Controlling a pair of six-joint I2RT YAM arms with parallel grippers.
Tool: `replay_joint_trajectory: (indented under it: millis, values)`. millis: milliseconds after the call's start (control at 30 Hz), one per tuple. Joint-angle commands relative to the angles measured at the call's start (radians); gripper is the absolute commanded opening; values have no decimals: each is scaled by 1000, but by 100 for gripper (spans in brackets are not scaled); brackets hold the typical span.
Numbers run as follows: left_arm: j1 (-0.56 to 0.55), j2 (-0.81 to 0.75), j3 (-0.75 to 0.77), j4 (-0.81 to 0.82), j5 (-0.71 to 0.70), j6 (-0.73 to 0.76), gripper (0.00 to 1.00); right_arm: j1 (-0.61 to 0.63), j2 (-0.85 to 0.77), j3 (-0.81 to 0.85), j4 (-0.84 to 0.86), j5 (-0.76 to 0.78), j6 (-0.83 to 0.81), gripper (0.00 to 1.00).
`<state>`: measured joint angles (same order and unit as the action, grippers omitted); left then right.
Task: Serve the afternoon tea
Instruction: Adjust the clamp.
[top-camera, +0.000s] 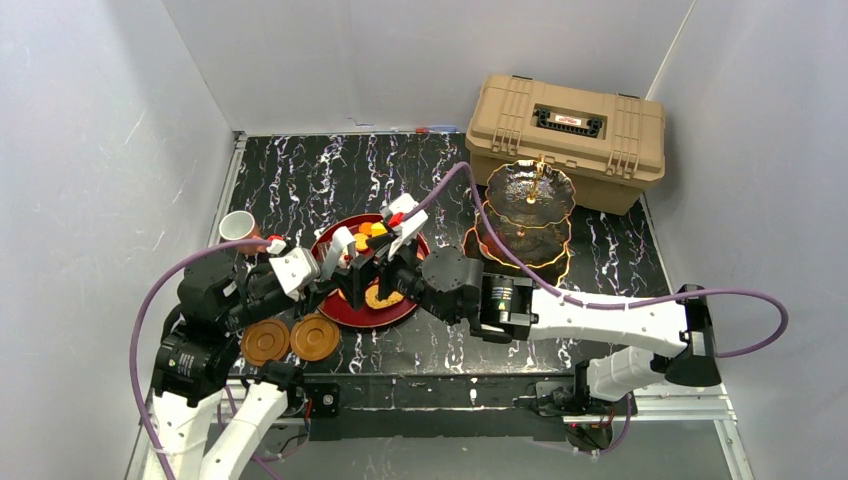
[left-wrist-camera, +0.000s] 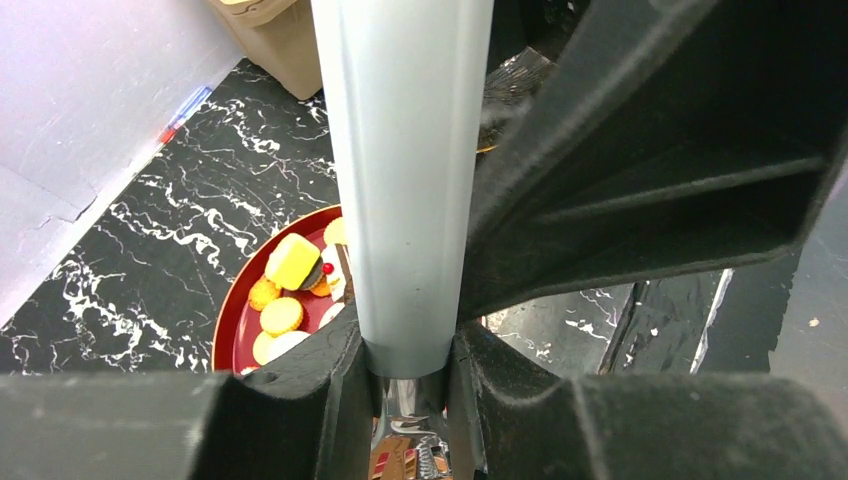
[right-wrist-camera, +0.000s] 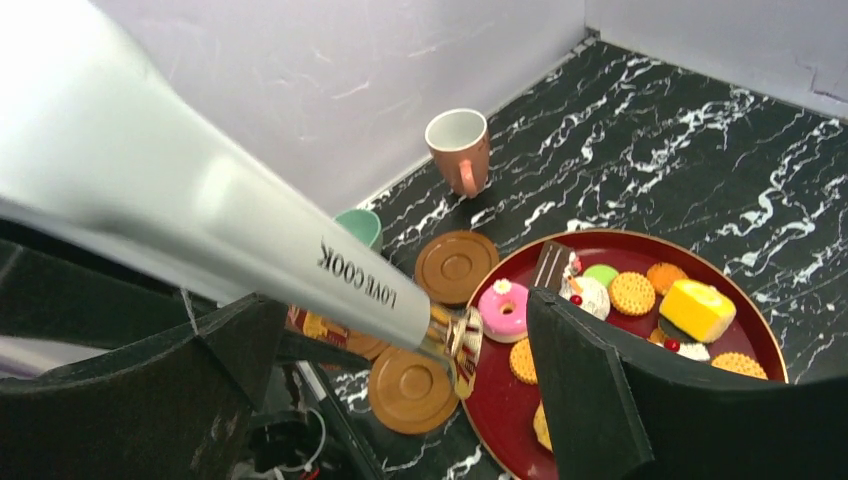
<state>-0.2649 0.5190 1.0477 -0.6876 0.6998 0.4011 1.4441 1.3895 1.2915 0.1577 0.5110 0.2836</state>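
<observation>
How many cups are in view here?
2. The pinkish cup stands by the wall; the teal cup sits closer to the robot, partly hidden behind the tongs. More may be hidden.

We log mixed pastries (right-wrist-camera: 640, 295) (biscuits, a pink doughnut, a yellow cake wedge) on a red tray (right-wrist-camera: 495, 415). Two brown saucers (right-wrist-camera: 455, 265) lie flat just left of it. The pinkish cup (right-wrist-camera: 460, 150) stands upright by the wall and the teal cup (right-wrist-camera: 360, 225) is partly hidden. The gold-rimmed three-tier stand (top-camera: 530, 195) stands upright to the right of the tray.
</observation>
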Motion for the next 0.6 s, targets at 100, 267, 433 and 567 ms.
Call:
replay_joint_trajectory:
  millis: [100,267,433,567]
  values:
    - [2,19,5,5,-10,11,0,38,-99,-15,-83,-81,58,98]
    - [2,30,10,5,-5,5,0,38,-65,21,-66,-116,61,98]
    - [1,29,13,5,-10,7,0,39,-16,65,-17,-54,52,98]
    - [2,22,8,-1,-10,15,0,39,-33,18,99,63,46,96]
